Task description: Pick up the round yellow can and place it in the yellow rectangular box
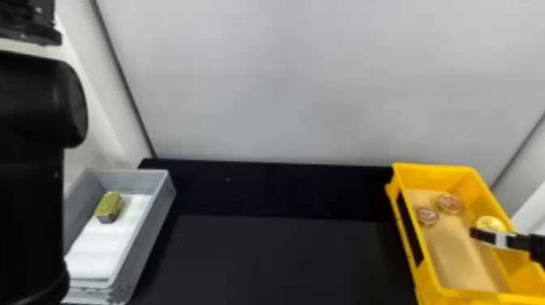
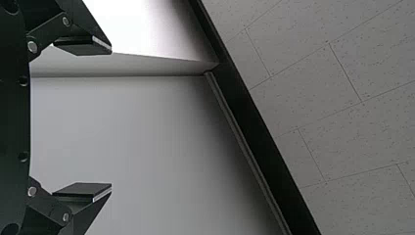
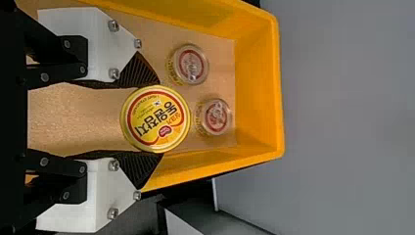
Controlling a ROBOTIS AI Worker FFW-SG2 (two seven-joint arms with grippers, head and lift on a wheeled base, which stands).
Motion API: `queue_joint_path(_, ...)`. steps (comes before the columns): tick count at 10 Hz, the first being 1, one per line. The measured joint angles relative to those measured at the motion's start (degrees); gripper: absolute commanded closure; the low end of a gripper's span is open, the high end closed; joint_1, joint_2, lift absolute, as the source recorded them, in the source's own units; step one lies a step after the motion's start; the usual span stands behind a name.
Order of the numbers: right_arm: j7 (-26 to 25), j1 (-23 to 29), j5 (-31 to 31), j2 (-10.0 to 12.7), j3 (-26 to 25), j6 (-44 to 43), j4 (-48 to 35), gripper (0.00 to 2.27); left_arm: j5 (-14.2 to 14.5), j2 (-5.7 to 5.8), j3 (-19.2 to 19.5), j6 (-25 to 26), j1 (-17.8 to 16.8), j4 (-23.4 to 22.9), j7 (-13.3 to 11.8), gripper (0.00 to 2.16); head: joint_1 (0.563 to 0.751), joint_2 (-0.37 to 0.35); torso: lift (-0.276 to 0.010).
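Yellow can [image 3: 155, 119] picked, the right tool [image 3: 160, 119] grips it over the box [image 1: 430, 178] at right, with lowering and release probably remaining.

1 yellow can [image 3: 156, 119], 2 red-ringed tubs [image 3: 191, 64], 1 green-gold block [image 1: 108, 204], 1 yellow box [image 1: 442, 174], 1 grey box [image 1: 157, 219]

Passable over the table [image 1: 284, 259] left of the box [image 1: 438, 167], up to the bin [image 1: 154, 227]; blocked inside its far end by two cans [image 1: 450, 203], open nearer; barred behind it by the wall [image 1: 284, 81].
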Motion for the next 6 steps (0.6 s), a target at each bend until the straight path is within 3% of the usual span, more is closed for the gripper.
queue_joint_path(6,0.1,0.1,-1.3,0.1,1.5,0.0,5.8,0.69,0.0,-0.09,-0.1,-0.4,-0.2,0.0,0.0,0.27,0.663,0.054,-0.010)
